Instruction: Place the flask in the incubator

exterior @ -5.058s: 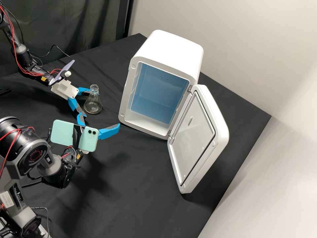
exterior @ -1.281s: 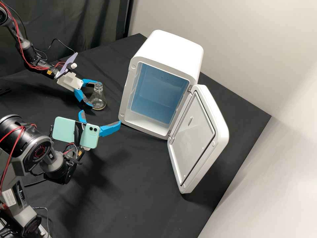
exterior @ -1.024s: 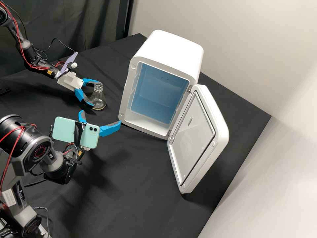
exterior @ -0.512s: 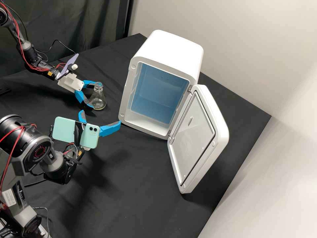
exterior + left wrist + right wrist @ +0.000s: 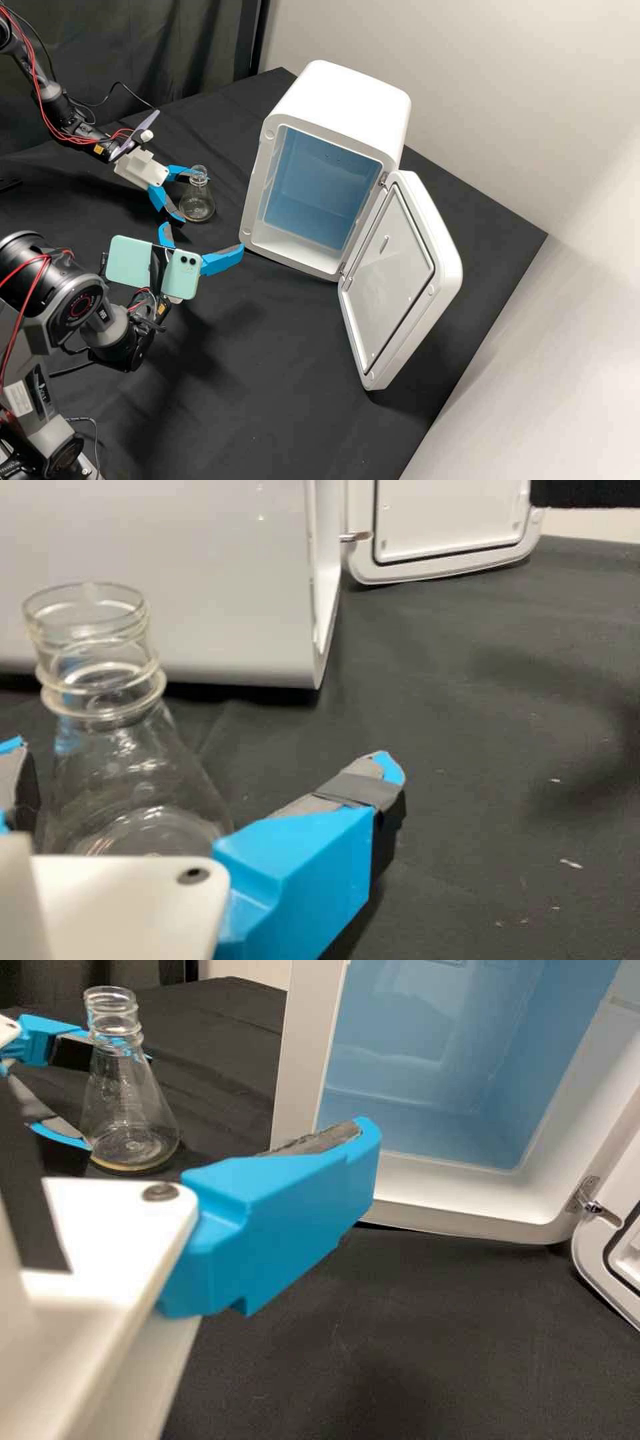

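One clear glass flask (image 5: 196, 201) stands upright on the black bench (image 5: 280, 373), left of centre in the high view, just left of the single white incubator (image 5: 347, 100). The incubator sits mid-frame with its pale blue inside facing the lower left. Its one door (image 5: 400, 280) is swung wide open on the right-hand side, lower edge on the bench. Two arms come in from the left edge. The left arm (image 5: 57, 107) reaches down from the upper left, and the two left fingers (image 5: 160, 197) are spread apart with the flask between them, one behind the neck and one in front of the lower body. Both lie close to the glass, but I cannot tell whether either presses on it. The right arm (image 5: 67, 307) is at the lower left. The two right fingers (image 5: 220, 261) are spread wide with nothing between them, and the longer one points at the incubator's lower left corner, below the flask in the frame. One black curtain (image 5: 133, 40) hangs in the upper left beside a pale wall (image 5: 500, 80).
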`<move>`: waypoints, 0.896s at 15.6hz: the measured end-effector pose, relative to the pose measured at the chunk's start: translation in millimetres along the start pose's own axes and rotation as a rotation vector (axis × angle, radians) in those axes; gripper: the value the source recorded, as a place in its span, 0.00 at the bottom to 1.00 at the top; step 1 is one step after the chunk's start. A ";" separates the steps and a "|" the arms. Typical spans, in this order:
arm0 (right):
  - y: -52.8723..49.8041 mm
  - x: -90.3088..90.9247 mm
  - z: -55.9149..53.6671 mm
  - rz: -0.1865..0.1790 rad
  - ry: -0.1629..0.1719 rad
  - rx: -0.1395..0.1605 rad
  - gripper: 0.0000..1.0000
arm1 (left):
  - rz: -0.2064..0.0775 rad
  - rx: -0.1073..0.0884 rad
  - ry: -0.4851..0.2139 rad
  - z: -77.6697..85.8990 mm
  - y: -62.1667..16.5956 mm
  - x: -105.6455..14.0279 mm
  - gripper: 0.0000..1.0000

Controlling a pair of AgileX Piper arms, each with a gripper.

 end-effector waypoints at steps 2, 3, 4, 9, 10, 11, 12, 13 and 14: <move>-0.5 0.3 -0.9 0.001 -0.001 0.003 1.00 | 0.006 -0.024 -0.035 6.0 2.4 -4.3 1.00; -0.4 0.3 -0.7 0.003 -0.002 0.004 1.00 | 0.010 -0.024 -0.055 9.3 2.8 -6.7 1.00; -0.2 0.3 -0.5 0.004 -0.004 0.005 1.00 | 0.005 -0.032 -0.076 13.1 1.7 -8.2 1.00; -0.2 0.3 -0.5 0.004 -0.004 0.005 1.00 | -0.014 -0.024 -0.110 20.3 -2.6 -9.9 1.00; -0.2 0.3 -0.5 0.004 -0.004 0.005 1.00 | -0.015 -0.024 -0.112 21.0 -2.6 -9.6 1.00; -0.2 0.3 -0.5 0.004 -0.004 0.005 1.00 | -0.016 -0.023 -0.114 21.7 -2.9 -9.5 1.00; -0.2 0.3 -0.5 0.004 -0.004 0.005 1.00 | -0.019 -0.020 -0.121 23.1 -3.2 -9.1 1.00; -0.4 0.4 -0.4 0.004 -0.005 0.005 1.00 | -0.018 -0.019 -0.121 23.3 -3.0 -9.2 1.00; -1.4 0.7 0.4 0.000 -0.007 0.006 1.00 | -0.014 -0.016 -0.121 23.8 -1.7 -10.0 1.00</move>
